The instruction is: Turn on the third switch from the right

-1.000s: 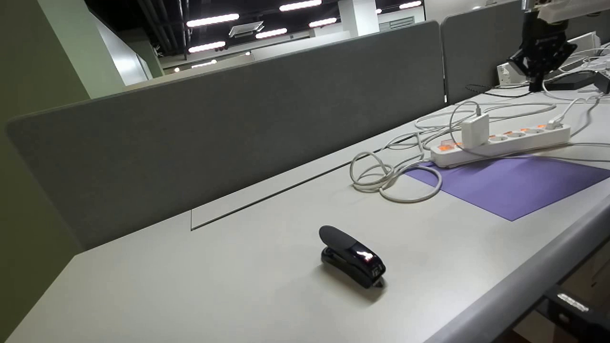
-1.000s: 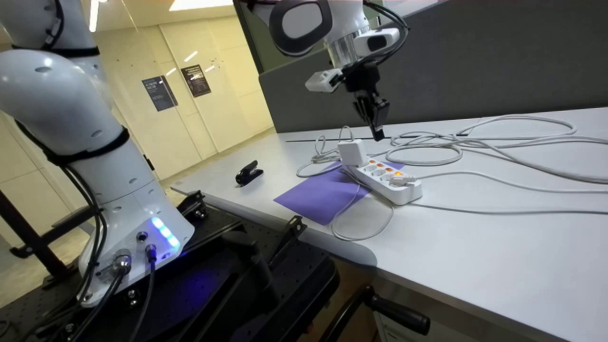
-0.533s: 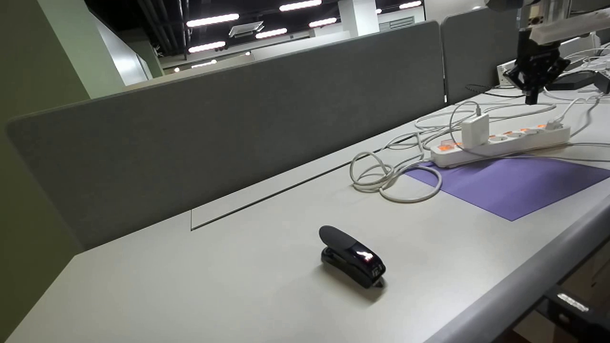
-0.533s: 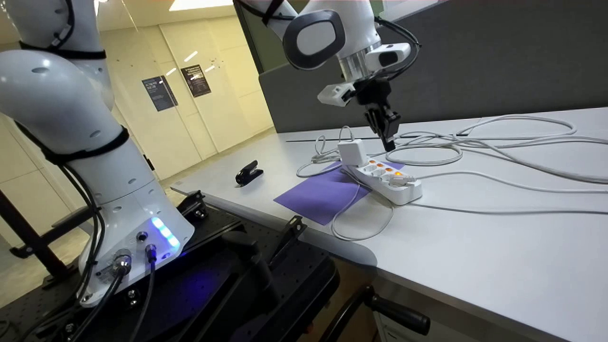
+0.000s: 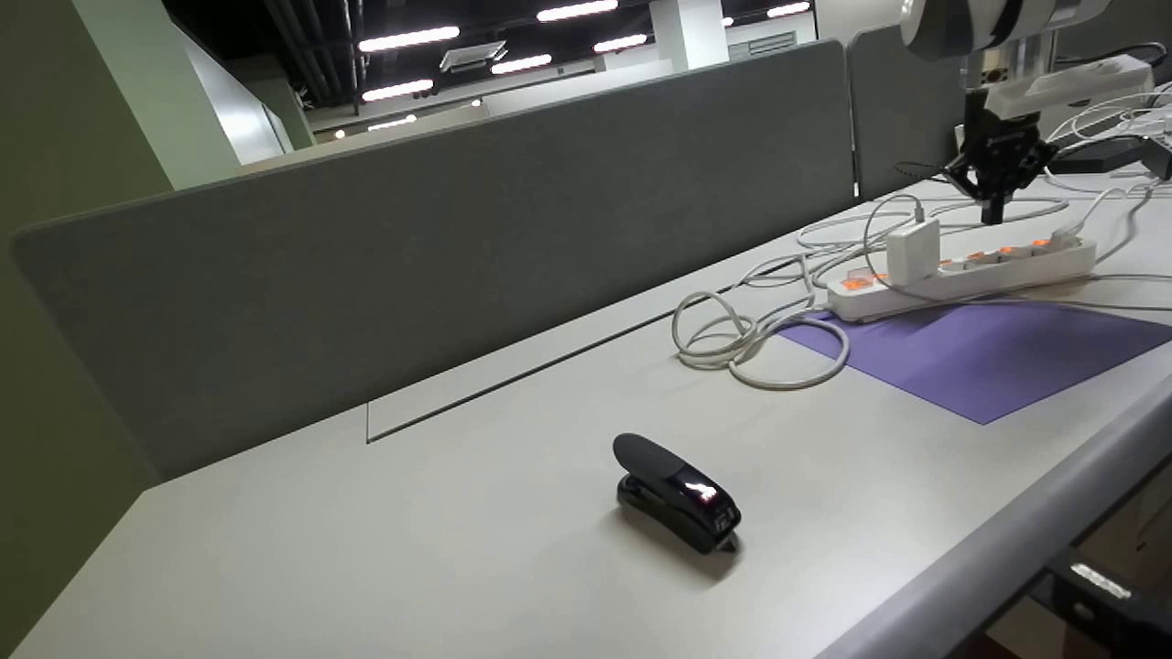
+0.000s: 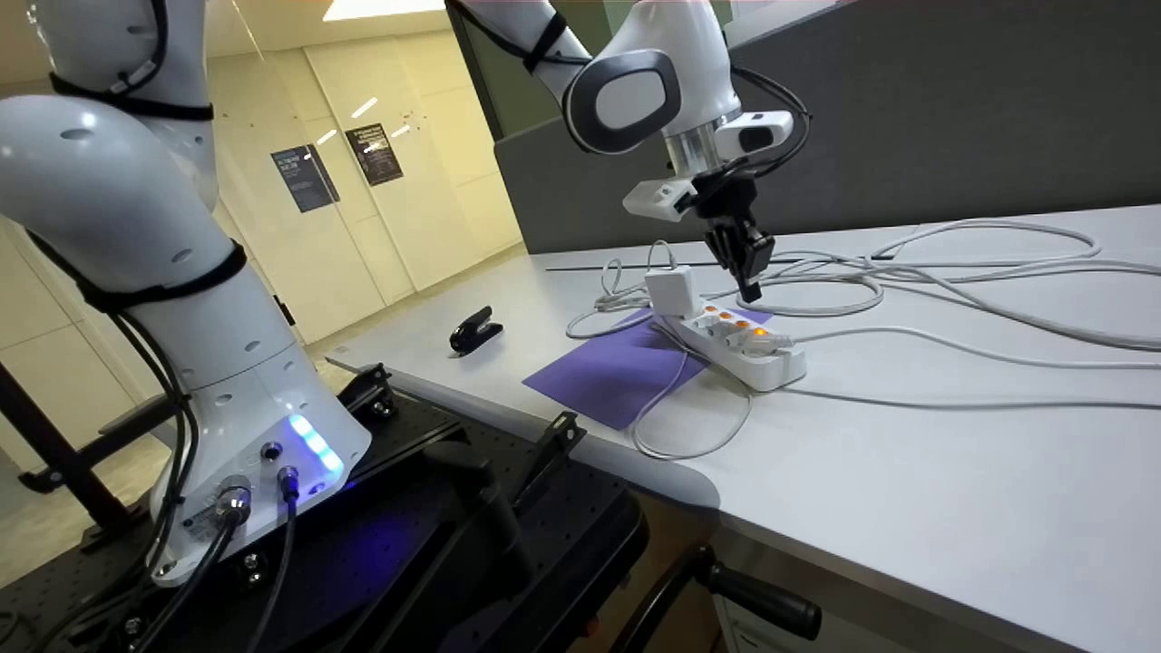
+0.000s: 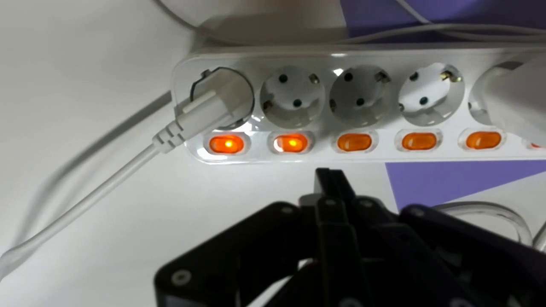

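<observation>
I face a dark grey divider (image 5: 513,247), matte as cloth, running across an exterior view under bright ceiling lights (image 5: 409,39). In an exterior view I have a cream wall (image 6: 426,209) with two dark posters (image 6: 306,178) at the upper left, and the pale, smooth desktop (image 6: 952,462) filling the lower right. A black stapler (image 5: 678,494), curved and glossy, sits low-centre in an exterior view; looped white cables (image 5: 789,386) lie up and right of it.

A flat purple sheet (image 5: 989,361) lies partly beneath the glossy white power strip (image 7: 386,149), which spans the upper half of my wrist view. Its round sockets (image 7: 292,97) are recessed; a plug (image 7: 226,98) with a ribbed neck fills the leftmost, and a boxy white adapter (image 6: 673,290) stands near the opposite end. Below them runs a row of oval orange switches (image 7: 354,142): the two leftmost glow, and the adapter covers part of the right end. My gripper (image 7: 329,172) has its black fingers pressed together, tips at mid-frame, below the switches there and apart from the strip.
</observation>
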Motion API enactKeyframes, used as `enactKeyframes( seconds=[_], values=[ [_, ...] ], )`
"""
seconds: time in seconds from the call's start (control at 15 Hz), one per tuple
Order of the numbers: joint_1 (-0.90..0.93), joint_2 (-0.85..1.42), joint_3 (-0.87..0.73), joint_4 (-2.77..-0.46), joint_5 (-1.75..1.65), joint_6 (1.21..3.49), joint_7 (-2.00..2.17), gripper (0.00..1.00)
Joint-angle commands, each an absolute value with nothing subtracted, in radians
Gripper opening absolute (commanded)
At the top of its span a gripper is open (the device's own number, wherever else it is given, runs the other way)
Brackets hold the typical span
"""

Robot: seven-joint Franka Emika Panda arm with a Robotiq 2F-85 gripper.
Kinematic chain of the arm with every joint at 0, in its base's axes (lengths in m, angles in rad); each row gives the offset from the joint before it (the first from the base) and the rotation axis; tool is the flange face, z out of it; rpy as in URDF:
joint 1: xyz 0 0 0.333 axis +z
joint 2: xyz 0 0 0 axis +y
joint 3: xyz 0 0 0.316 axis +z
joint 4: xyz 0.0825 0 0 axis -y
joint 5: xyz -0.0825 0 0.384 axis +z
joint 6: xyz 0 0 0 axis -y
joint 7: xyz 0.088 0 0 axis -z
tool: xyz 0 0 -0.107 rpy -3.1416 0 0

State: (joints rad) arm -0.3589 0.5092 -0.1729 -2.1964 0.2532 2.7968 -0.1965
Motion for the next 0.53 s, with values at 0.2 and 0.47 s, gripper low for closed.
enactKeyframes(
  seconds=[0.2,0.47],
  values=[
    [-0.37,0.55,-0.146,-2.162,0.23,2.777,-0.154,0.0],
    [-0.377,0.539,-0.134,-2.192,0.227,2.799,-0.179,0.01]
  ],
)
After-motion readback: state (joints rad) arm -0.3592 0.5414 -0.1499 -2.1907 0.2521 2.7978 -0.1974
